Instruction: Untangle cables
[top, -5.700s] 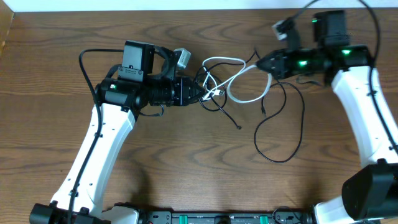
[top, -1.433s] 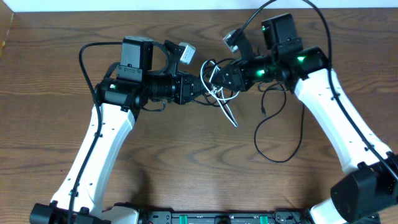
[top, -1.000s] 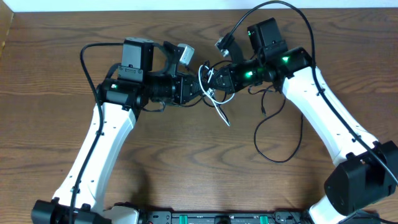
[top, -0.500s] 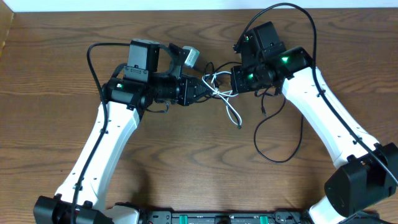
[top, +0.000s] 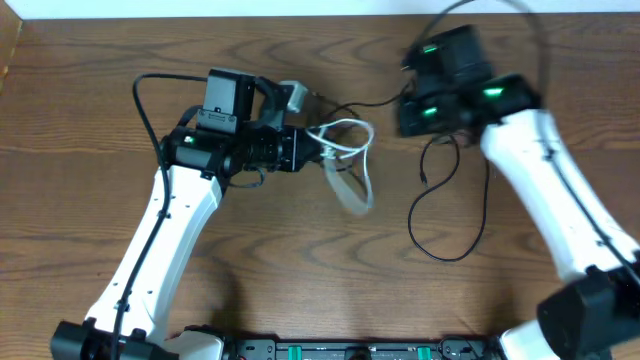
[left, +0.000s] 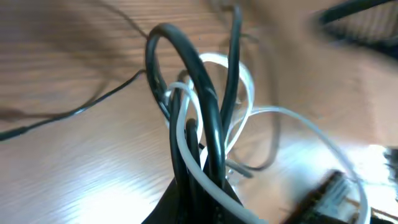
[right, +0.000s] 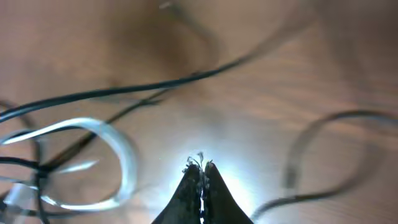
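Note:
My left gripper (top: 322, 150) is shut on a bunch of cables (left: 208, 124), black cords and a white one, which rise from its jaws (left: 199, 186) in tight loops. In the overhead view the white cable (top: 348, 130) loops out to the right of the left fingers, and a blurred length of it hangs below. A thin black cable (top: 365, 102) runs from the bunch toward the right arm. My right gripper (top: 405, 115) is blurred and stands apart to the right. Its jaws (right: 200, 167) are shut with no cord seen between them. The black cable (right: 155, 87) crosses ahead of it.
A long loose black cable (top: 412, 222) lies in a big loop on the brown wooden table (top: 300, 280), below the right arm. The table's far edge runs along the top of the overhead view.
The right arm has pulled away to the right, off the bunch, with its jaws still shut. The left gripper keeps its hold; the white cable now swings loose beside it.

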